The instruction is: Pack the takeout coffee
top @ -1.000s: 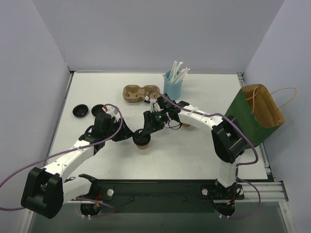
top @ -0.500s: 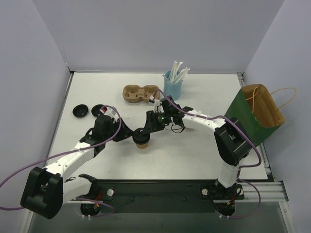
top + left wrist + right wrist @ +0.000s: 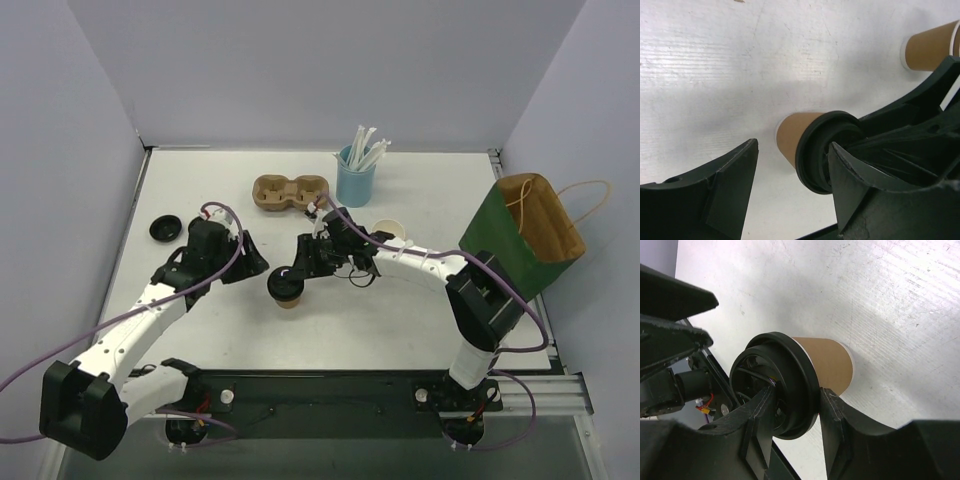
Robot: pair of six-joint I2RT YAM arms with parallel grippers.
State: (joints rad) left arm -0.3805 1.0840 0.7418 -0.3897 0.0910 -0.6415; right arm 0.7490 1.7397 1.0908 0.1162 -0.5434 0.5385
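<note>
A tan paper takeout coffee cup (image 3: 289, 299) stands mid-table with a black lid (image 3: 285, 283) on top. My right gripper (image 3: 297, 272) is shut on that lid's rim; in the right wrist view one finger (image 3: 760, 412) lies across the lid (image 3: 790, 375) and the other presses its edge beside the cup (image 3: 827, 362). Just left of the cup, my left gripper (image 3: 254, 266) stands open; its wrist view shows the cup (image 3: 790, 132) and lid (image 3: 812, 150) beyond its spread fingers, untouched. A second tan cup (image 3: 388, 231), white-rimmed and without a lid, stands behind the right arm.
A brown two-hole carrier (image 3: 290, 192) and a light-blue cup of white straws (image 3: 355, 180) sit at the back. A loose black lid (image 3: 165, 228) lies at the left. A green paper bag (image 3: 525, 235) with string handles stands at the right edge.
My left gripper has opened, come off the cup and drawn back to the left. The right gripper stays on the lid, turned slightly, which uncovers the second cup.
</note>
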